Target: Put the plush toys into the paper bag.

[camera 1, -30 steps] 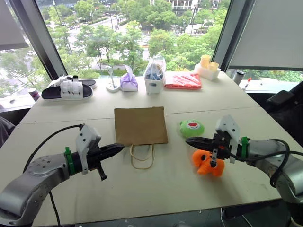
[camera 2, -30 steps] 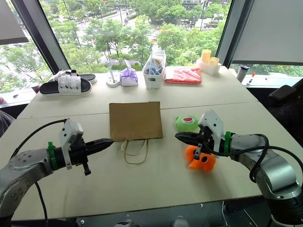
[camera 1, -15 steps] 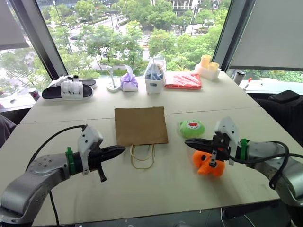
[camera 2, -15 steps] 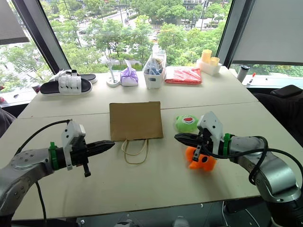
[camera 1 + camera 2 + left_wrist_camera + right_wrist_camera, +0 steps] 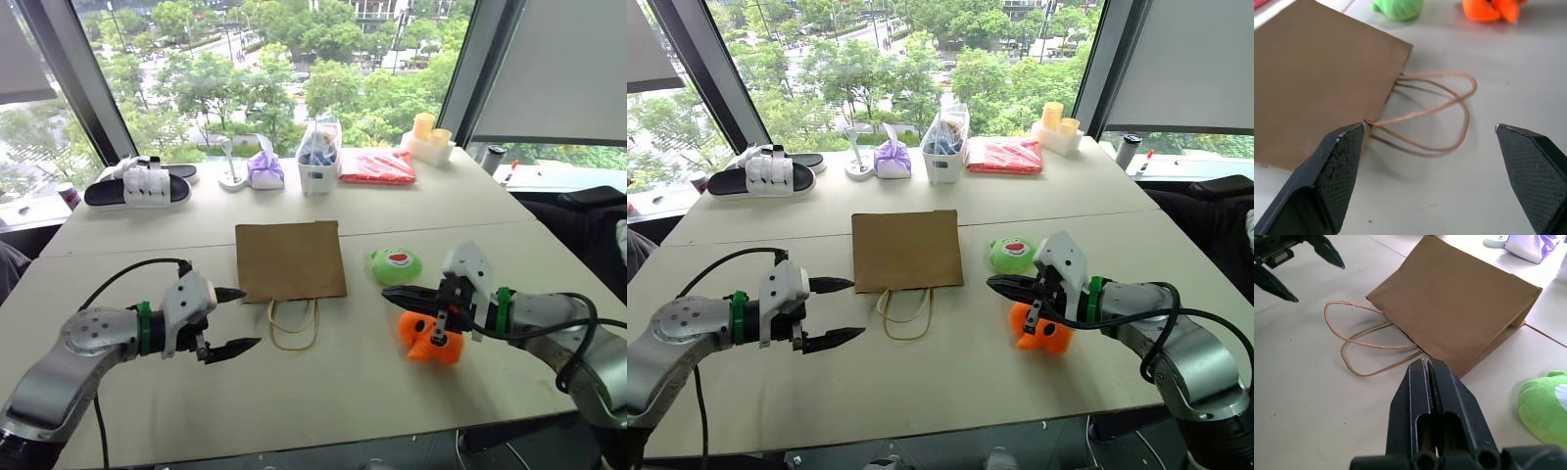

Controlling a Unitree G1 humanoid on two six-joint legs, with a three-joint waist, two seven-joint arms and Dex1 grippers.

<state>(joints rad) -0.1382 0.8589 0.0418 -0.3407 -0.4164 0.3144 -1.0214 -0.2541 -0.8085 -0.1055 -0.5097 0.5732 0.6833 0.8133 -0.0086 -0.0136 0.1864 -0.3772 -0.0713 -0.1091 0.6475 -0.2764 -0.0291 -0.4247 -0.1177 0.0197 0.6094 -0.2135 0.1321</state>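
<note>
The left gripper [image 5: 230,319] stood wide open beside the paper bag's handles [image 5: 294,324]; the right gripper [image 5: 392,292] was closed, empty, above the orange toy [image 5: 431,338]. Farther back, the paper bag [image 5: 290,258] lay flat on the counter [image 5: 333,392], the green toy [image 5: 396,265] to its right.

Pale beige tabletop [image 5: 323,392] with a seam across it sits against tall dark-framed windows [image 5: 78,88] looking onto green treetops [image 5: 255,69] and a street in daylight, a white roller blind [image 5: 558,69] covering the right pane.
</note>
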